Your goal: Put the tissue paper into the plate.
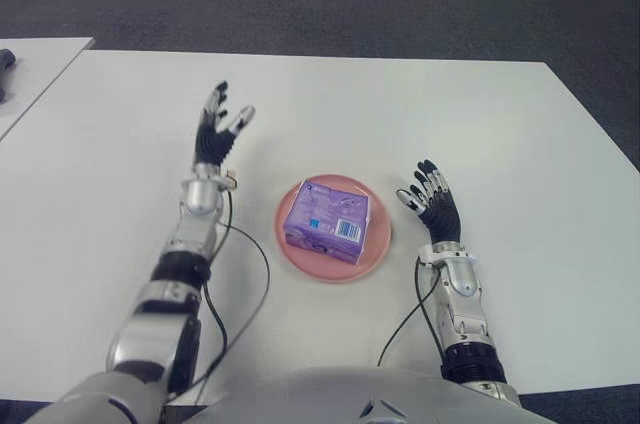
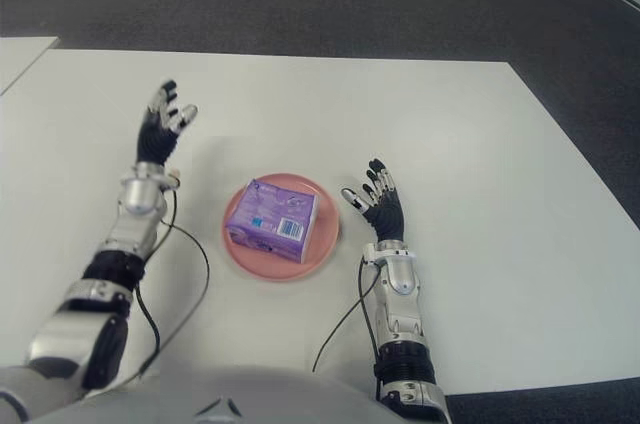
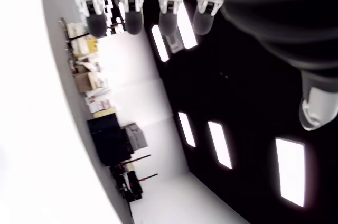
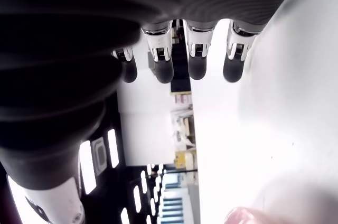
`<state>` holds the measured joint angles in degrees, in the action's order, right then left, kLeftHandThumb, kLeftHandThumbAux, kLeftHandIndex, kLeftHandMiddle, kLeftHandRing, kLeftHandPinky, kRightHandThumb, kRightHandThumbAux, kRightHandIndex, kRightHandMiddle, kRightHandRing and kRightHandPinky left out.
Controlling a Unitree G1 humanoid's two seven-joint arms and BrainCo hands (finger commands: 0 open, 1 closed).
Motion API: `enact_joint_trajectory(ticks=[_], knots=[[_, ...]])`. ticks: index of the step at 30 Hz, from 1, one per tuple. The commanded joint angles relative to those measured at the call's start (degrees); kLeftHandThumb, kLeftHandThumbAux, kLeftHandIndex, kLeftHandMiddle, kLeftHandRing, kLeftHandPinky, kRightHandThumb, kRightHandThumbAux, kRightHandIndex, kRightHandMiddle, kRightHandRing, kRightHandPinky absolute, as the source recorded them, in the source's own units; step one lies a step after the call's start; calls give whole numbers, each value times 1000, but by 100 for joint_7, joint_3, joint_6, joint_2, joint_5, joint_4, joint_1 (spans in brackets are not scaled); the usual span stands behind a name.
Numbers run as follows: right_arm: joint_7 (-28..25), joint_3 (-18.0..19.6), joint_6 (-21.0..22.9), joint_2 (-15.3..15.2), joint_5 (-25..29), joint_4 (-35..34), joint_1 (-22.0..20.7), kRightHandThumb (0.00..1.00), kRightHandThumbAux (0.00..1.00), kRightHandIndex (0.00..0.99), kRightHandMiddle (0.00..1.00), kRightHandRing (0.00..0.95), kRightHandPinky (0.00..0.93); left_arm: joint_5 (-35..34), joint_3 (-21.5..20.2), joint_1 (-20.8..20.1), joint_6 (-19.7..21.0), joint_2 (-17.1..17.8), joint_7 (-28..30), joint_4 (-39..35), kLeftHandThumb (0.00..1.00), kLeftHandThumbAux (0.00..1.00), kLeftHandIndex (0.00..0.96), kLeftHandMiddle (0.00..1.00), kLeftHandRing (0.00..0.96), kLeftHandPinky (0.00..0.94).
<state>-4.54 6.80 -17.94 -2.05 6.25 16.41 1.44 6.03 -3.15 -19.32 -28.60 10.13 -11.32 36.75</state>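
So on the white tabletop (image 1: pixel 480 124), the left hand (image 1: pixel 218 130) is up and to the left of the plate (image 1: pixel 375 249), fingers (image 3: pixel 132 18) spread out and holding nothing. The tissue paper (image 1: pixel 326 219), a purple pack, already sits in the pink plate; there's a blue-and-white label on it but I can't read the print. Just right of the plate is the right hand (image 1: pixel 432 200), fingers (image 4: pixel 198 65) relaxed, empty too.

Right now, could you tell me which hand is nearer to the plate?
The right hand. It shows just off the right rim of the plate, fingers spread and empty. The left hand is open too, farther off, beyond the plate's left side.
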Motion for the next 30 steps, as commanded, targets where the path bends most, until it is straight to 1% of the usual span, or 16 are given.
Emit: enact_joint_trajectory(ticks=[1,2,6,10,12,16,19,22,23,26,30], knots=[[-30,52,90,-13,72,82,24,73,761,0,0,0,28,221,121,388,22,-244,-209,-307,0,439,0,0,0,0],[-39,50,79,-12,70,84,27,75,759,0,0,0,26,245,125,421,27,-270,-224,-327,0,444,0,0,0,0],[-32,25,-11,6,-1,329,-185,84,747,0,0,0,28,340,180,586,-49,-402,-326,-268,0,467,0,0,0,0],[-55,27,57,-16,2,239,-100,93,744,0,0,0,31,417,232,751,-168,-500,-409,-212,0,488,0,0,0,0],[-90,104,169,-81,73,204,-53,95,746,0,0,0,34,462,255,849,-232,-524,-429,-116,0,500,0,0,0,0],[-105,152,248,-92,106,163,-29,95,749,0,0,0,34,530,266,906,-300,-535,-460,62,0,516,0,0,0,0],[-139,148,224,-78,118,118,4,91,748,0,0,0,30,608,294,914,-385,-545,-504,297,0,522,0,0,0,0],[-88,15,191,45,45,-134,138,83,739,0,0,0,23,694,334,932,-431,-564,-555,412,0,526,0,0,0,0],[-83,-2,164,61,34,-110,107,81,737,0,0,0,22,712,348,946,-438,-569,-558,418,0,526,0,0,0,0],[-98,0,178,53,48,-119,28,75,733,0,0,0,22,750,387,1000,-463,-593,-569,416,0,521,0,0,0,0],[-145,82,77,-27,63,26,74,69,739,0,0,0,24,741,445,1091,-468,-621,-532,396,0,513,0,0,0,0]])
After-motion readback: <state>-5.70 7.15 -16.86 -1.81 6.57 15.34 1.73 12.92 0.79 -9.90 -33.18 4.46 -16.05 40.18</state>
